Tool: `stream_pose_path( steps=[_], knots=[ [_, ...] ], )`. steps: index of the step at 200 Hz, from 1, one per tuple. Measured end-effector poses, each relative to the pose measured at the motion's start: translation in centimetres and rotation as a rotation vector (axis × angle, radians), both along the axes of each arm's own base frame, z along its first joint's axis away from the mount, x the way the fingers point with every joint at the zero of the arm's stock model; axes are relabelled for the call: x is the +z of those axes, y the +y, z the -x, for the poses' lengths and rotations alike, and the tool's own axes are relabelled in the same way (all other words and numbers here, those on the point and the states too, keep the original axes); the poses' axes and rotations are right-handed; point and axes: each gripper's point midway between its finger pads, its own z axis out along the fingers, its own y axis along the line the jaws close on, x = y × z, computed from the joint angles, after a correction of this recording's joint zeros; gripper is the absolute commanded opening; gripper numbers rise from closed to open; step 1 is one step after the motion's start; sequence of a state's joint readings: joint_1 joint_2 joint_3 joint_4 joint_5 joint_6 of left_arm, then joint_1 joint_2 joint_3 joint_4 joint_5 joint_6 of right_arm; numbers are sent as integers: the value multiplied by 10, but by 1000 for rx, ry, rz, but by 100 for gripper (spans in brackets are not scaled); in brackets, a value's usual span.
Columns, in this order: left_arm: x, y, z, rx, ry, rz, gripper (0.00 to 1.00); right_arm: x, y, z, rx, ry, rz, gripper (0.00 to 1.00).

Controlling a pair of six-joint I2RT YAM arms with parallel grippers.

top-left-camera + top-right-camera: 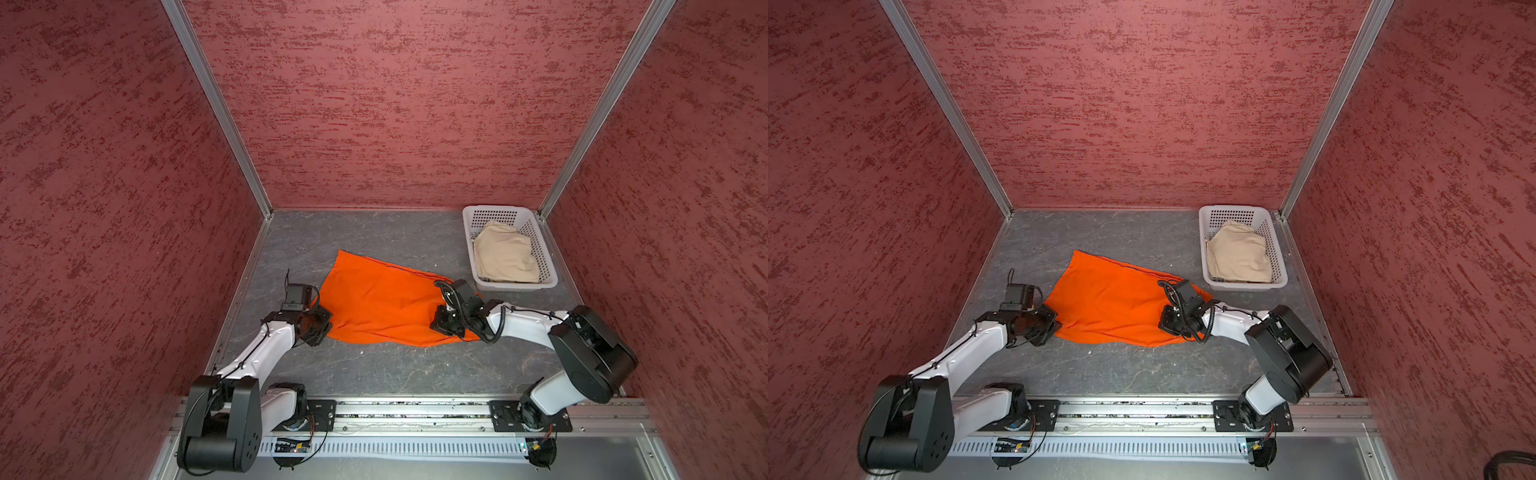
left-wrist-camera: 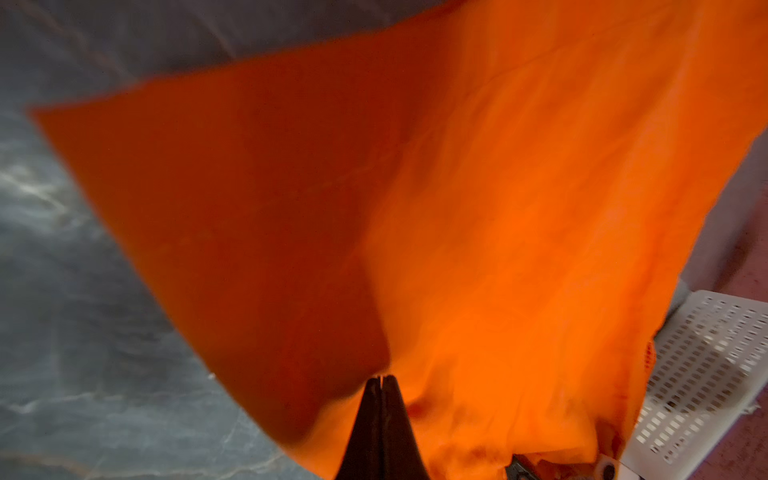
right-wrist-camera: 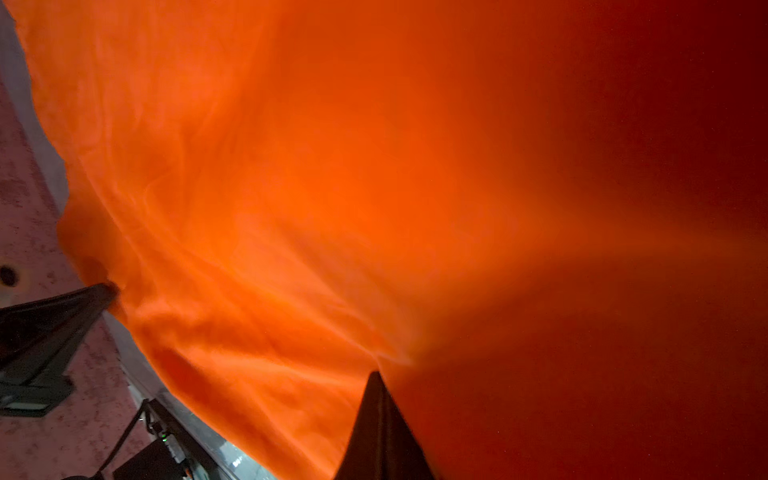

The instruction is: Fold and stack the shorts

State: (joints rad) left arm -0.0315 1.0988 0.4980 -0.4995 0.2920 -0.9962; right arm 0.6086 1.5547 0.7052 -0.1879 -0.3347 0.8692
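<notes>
The bright orange shorts (image 1: 374, 299) lie spread between my two grippers over the middle of the grey table (image 1: 374, 370). My left gripper (image 1: 322, 330) is shut on the near-left edge; the left wrist view shows its jaws (image 2: 383, 379) pinched together on orange cloth (image 2: 478, 208). My right gripper (image 1: 444, 323) is shut on the right end, and orange fabric (image 3: 332, 187) fills the right wrist view around its closed tip (image 3: 376, 375). The beige shorts (image 1: 505, 257) lie crumpled in the basket.
A white perforated basket (image 1: 548, 266) stands at the back right corner, close to the right arm; its wall (image 2: 706, 374) shows in the left wrist view. Red textured walls (image 1: 415, 104) enclose the table on three sides. A metal rail (image 1: 415, 411) runs along the front.
</notes>
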Motion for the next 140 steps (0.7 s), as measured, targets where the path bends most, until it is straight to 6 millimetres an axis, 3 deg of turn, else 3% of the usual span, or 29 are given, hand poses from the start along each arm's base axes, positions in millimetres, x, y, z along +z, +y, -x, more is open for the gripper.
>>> stream_pose_path(
  steps=[14,33,48,60,77,91,119,140],
  knots=[
    [20,0,-8,-6,-68,2,0,17,12,-10,21,-35,-8,1],
    [40,0,-19,-10,-134,0,0,57,44,-27,69,-126,-67,0],
    [40,2,-21,-4,-132,-2,0,85,77,-36,121,-194,-124,0],
    [30,6,-19,11,-101,-4,0,93,96,-38,155,-218,-154,0],
    [10,14,-11,42,-33,-6,0,80,111,-31,191,-196,-161,0],
    [-7,21,-1,73,26,-9,0,59,111,-25,194,-151,-142,0],
    [-26,40,11,159,93,-5,0,13,80,-10,138,-33,-88,0],
    [-31,55,15,229,103,3,0,-7,54,-3,85,27,-61,0]
  ],
)
